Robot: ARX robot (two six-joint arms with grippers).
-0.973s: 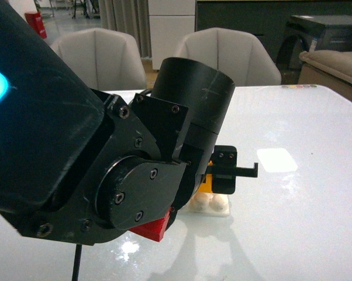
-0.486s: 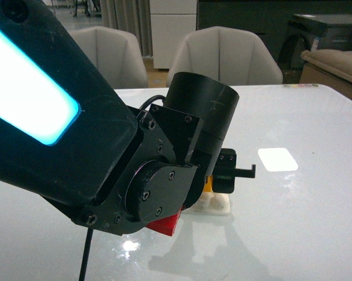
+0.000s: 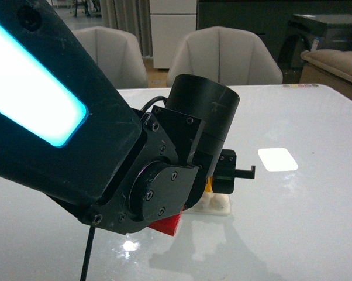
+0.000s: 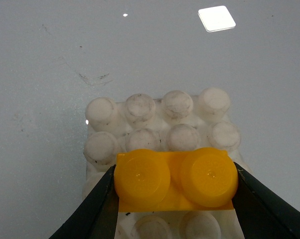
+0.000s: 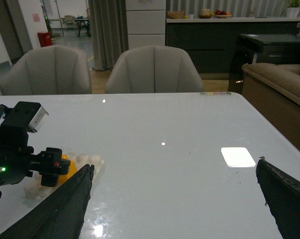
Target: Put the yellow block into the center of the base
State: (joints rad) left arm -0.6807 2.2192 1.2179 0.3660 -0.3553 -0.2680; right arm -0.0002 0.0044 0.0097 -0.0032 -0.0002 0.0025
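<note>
Evidently the left end effector [image 4: 176, 196] is pinching the yellow block [image 4: 175, 179] by its two short ends, one dark finger on each side and both studs uncovered. The block lies over the middle columns of the white studded base [image 4: 102, 112], with two rows of studs bare on one side of it and another row partly showing on the other. Whether it is fully seated cannot be told. It looks light, stiff and smooth-sided, so it could slip or tilt in the pinch. The end faces seem the right hold, and a press fit probably calls for a straight, level push. The right end effector [image 5: 172, 199] hangs spread and empty above the tabletop [image 5: 190, 164].
</note>
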